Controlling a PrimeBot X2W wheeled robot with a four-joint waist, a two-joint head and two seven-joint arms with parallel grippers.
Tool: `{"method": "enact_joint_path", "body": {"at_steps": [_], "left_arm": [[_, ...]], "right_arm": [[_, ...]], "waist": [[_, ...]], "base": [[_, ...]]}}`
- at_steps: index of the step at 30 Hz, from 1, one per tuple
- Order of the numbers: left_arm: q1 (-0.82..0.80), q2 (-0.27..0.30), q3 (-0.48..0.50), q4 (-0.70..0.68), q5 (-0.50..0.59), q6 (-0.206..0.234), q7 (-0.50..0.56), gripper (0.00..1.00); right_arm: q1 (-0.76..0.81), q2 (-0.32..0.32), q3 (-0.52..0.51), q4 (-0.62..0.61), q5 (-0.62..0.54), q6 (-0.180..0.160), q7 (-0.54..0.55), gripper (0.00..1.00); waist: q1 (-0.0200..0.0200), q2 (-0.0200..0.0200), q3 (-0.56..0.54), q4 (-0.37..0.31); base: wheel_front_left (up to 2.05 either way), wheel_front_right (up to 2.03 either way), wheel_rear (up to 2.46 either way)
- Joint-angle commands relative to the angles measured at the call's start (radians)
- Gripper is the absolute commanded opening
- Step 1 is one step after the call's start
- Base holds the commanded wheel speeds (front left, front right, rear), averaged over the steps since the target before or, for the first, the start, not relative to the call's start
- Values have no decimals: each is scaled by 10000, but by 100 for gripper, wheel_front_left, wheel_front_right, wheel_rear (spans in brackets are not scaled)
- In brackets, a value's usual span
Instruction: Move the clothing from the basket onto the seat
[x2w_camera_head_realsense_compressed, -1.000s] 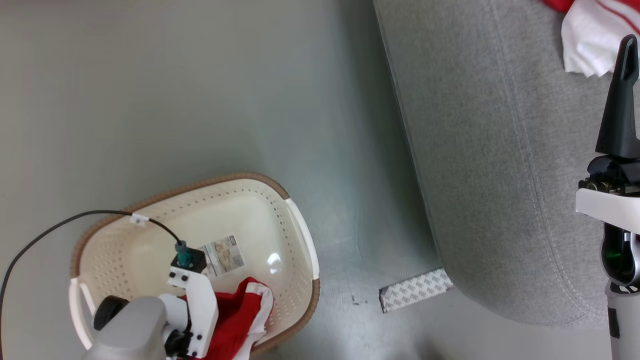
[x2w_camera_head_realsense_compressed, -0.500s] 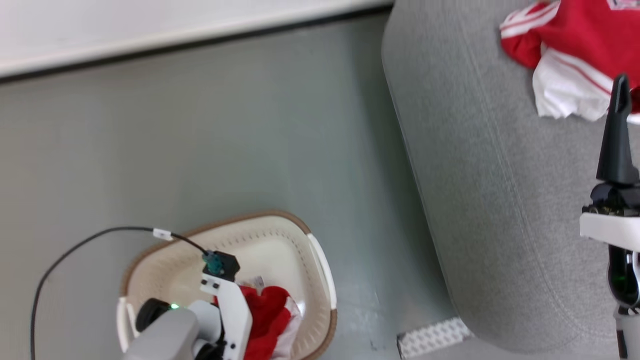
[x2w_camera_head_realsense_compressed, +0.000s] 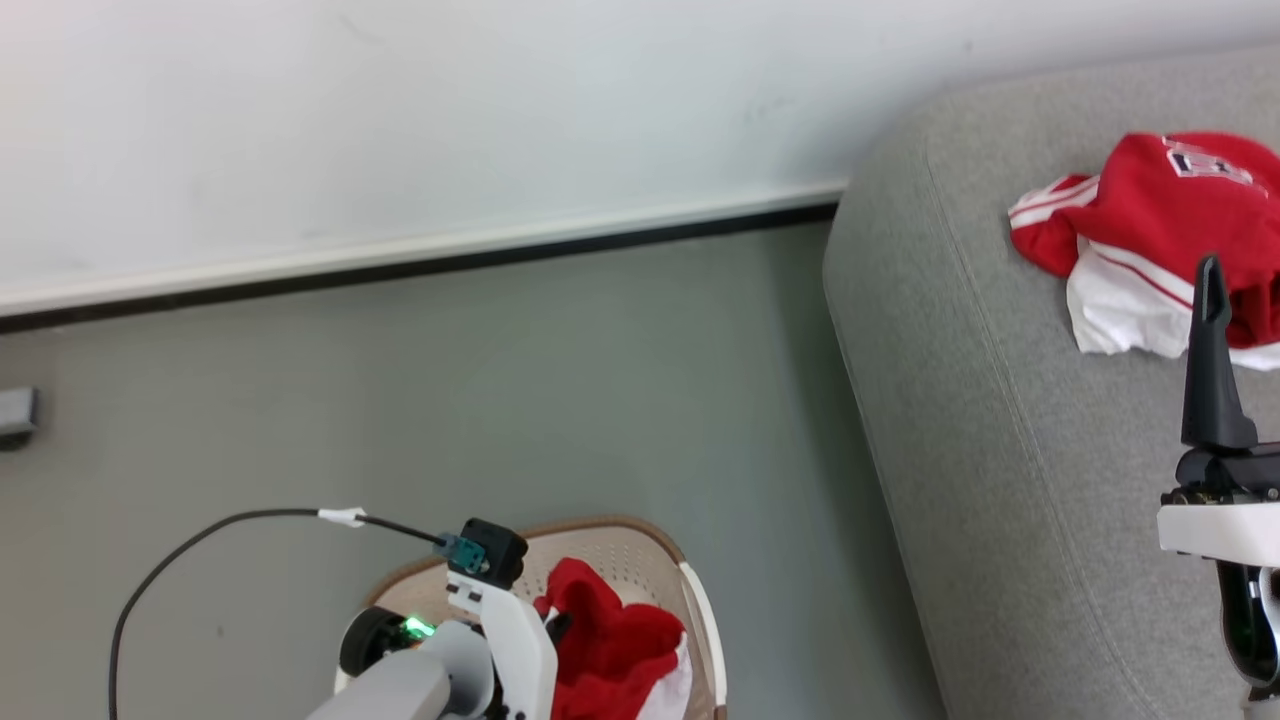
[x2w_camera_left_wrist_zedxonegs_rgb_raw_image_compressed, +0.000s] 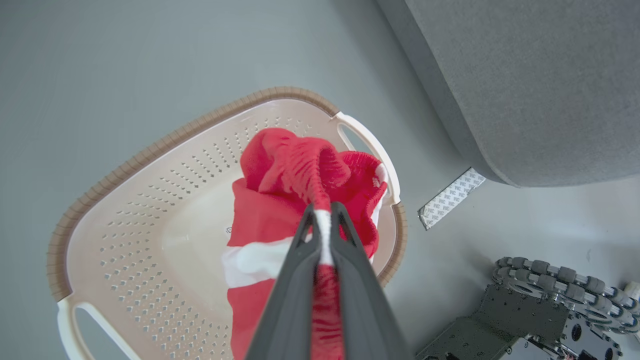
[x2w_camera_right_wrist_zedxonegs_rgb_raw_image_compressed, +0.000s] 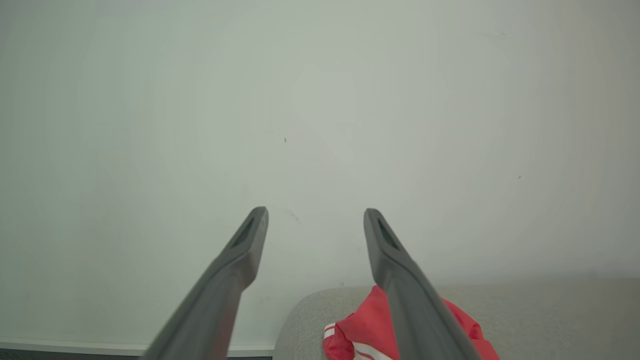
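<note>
The clothing (x2w_camera_left_wrist_zedxonegs_rgb_raw_image_compressed: 295, 170) is judged light and limp; a bunched fold is pinched tight in the left gripper (x2w_camera_left_wrist_zedxonegs_rgb_raw_image_compressed: 322, 212) over the basket (x2w_camera_left_wrist_zedxonegs_rgb_raw_image_compressed: 150, 200); the right gripper (x2w_camera_right_wrist_zedxonegs_rgb_raw_image_compressed: 315, 220) is spread, empty

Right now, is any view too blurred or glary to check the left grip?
Left wrist view: sharp, evenly lit, left gripper shut on the clothing over the basket. Head view: clear, no glare. Right wrist view: right gripper open, corners dimmer, pale wall.
</note>
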Motion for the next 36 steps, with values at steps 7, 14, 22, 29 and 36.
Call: {"method": "enact_joint_path", "body": {"at_steps": [7,14,22,29,36], "left_arm": [[264,116,-72,-541,-217,16,-1051,0],[23,404,163,-1527,-64,251,-2043,0],[-276,1089,574,-3664,186,1028,-2636,0],[-511,1798,1074,-6028,276,1974,-2663,0],[-843,2332,1614,-7867,457,2758,-2572,0]], "right_arm": [[515,-275,185,293,176,-22,9,100],[842,-252,423,448,459,-22,9,100],[1145,-266,851,554,862,-22,10,100],[1423,-183,1244,771,1022,-22,9,100],[1702,-56,1573,888,1102,-22,9,100]], "waist": [[2,0,-1304,574],[2,0,-1957,737],[2,0,-2494,800],[2,0,-2796,754],[2,0,-2923,679]], "base": [[0,0,0],[0,0,0],[0,0,0],[0,0,0],[0,0,0]]}}
